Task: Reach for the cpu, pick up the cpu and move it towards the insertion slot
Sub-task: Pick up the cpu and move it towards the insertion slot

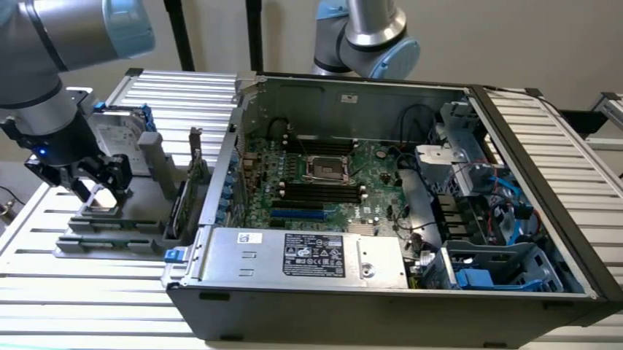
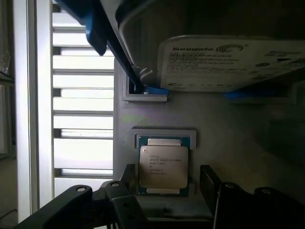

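End effector [image 2: 167, 174] first: spread wide, clamped on nothing, poised straight over the cpu [image 2: 163, 165]. Looks like one dark finger [image 2: 127, 177] on each side of the chip, flanking it with a gap both sides, no contact as far as can be told. Lying flat, silver lid up, printing readable, tucked into a little square pocket of the grey holder [image 2: 224, 143]. Slightly longer than wide by the look of it, long axis running along the gap between the fingers, so a squeeze across the narrower width. Pretty much the whole story for the grab, honestly: chip dead below and centred, nothing off to one side, no obvious twist to fix.

Just beyond the chip on the same holder: upright hard drive [image 2: 228, 62] with a Seagate label and blue rails [image 2: 95, 33], near the chip but not touching it. Under all that, slatted white desk [image 2: 81, 119].

Further off, toward the exterior view's right: open computer case [image 1: 389, 292] lying on its side, motherboard facing up. Insertion slot [image 1: 328, 168] roughly mid-board, shiny frame, dark middle, just beside the long black memory slots [image 1: 322, 193]. Well apart from the chip, with the case wall in between. Nothing picked up yet, so calling this the reach stage, about done.
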{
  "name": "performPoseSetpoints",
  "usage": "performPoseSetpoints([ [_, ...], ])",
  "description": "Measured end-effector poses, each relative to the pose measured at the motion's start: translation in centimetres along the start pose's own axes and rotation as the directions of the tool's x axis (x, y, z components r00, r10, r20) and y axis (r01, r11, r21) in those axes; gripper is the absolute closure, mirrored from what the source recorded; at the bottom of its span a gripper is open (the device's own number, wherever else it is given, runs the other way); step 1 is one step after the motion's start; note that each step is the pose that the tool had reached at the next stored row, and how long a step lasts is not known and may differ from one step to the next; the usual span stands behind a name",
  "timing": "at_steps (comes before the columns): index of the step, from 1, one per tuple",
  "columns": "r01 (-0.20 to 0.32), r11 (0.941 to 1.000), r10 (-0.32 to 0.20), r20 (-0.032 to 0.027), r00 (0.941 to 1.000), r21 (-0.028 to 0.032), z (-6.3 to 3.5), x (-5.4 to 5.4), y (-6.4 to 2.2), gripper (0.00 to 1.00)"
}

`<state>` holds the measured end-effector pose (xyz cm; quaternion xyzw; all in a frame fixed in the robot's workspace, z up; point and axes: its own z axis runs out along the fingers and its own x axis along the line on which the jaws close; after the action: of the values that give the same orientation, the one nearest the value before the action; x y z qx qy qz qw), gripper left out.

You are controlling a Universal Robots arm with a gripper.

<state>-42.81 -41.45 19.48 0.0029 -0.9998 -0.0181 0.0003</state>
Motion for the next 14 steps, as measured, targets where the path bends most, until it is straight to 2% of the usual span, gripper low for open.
performPoseSetpoints([
  [14, 0.000, 1.0000, 0.000, -0.0042, 1.0000, 0.0001, 0.68, 0.26, 0.43, 0.35],
])
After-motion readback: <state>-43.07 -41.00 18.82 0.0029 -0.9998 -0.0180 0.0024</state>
